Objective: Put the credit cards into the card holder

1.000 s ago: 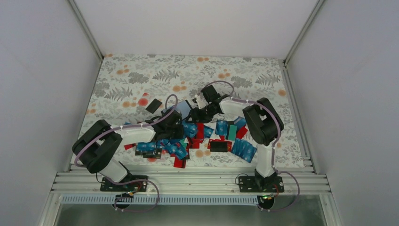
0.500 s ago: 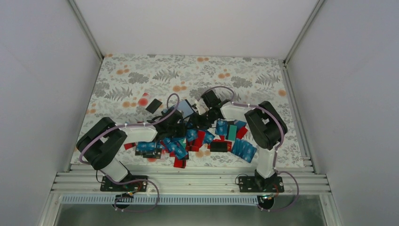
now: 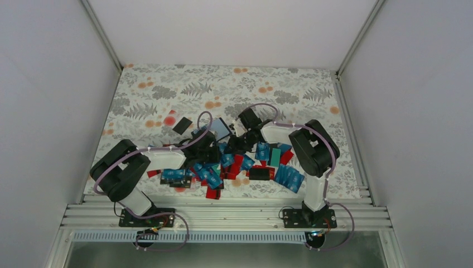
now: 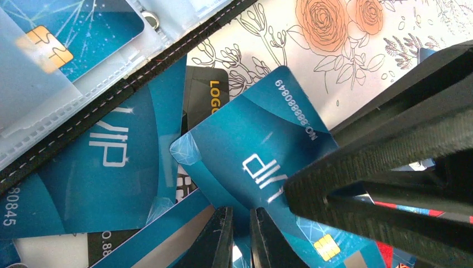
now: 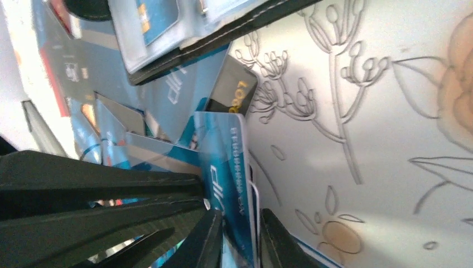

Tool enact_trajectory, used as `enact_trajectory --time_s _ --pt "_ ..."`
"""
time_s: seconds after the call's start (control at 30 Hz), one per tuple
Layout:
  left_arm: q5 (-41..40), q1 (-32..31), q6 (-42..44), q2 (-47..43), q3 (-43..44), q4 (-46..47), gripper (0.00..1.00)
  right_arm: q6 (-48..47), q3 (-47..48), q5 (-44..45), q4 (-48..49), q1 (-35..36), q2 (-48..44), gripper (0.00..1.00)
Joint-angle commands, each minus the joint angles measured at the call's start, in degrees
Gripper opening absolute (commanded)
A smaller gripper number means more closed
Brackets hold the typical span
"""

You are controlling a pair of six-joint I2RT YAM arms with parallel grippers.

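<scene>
At the far edge of the scattered credit cards (image 3: 241,163), both grippers meet beside the open card holder (image 3: 221,128).
The left arm (image 3: 163,159) lies low, reaching toward the middle. The left gripper (image 4: 241,237) is pressed nearly together, and anything between its tips cannot be made out. The right arm (image 3: 279,129) folds back leftward, with the right gripper (image 5: 240,234) pinching a blue VIP card (image 5: 230,167) on edge. Both wrist views cut the holder off at the top.

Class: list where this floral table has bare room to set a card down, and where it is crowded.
Free: the far strip of table beyond the card holder; the right margin beside the rail. Crowded: the credit cards heaped across the near middle.
</scene>
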Motion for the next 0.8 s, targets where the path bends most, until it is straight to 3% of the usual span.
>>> enact_trajectory --time_s 0.0,0.07,0.2,0.47,0.6,0.77 --pt "-0.1 -0.2 0.3 -0.5 -1.2 -3.4 0.1 -2.1 0.5 4.5 -1.8 0.3 -0.8 0.11" --pt "-0.8 -0.2 0.3 -1.9 -1.0 -4.2 0.1 -2.5 0.0 3.3 -1.8 -0.1 -1.1 0.05" --pt "-2.9 -0.1 0.8 -6.9 0.4 -8.0 0.11 -3.2 -0.6 -1.4 -1.6 -1.9 -3.3 0.04" --pt "-5.9 0.3 3.3 -18.3 4.5 -14.1 0.31 -4.8 -1.1 -9.1 -4.1 -6.2 -13.5 0.04" --pt "-2.3 0.7 5.0 -21.9 4.2 -11.7 0.38 -3.9 -1.7 -14.1 -2.4 -9.0 -18.6 0.04" --pt "5.7 0.9 5.2 -24.5 1.2 -2.5 0.38 -2.3 -2.1 -18.8 -0.5 -10.7 -22.1 0.04"
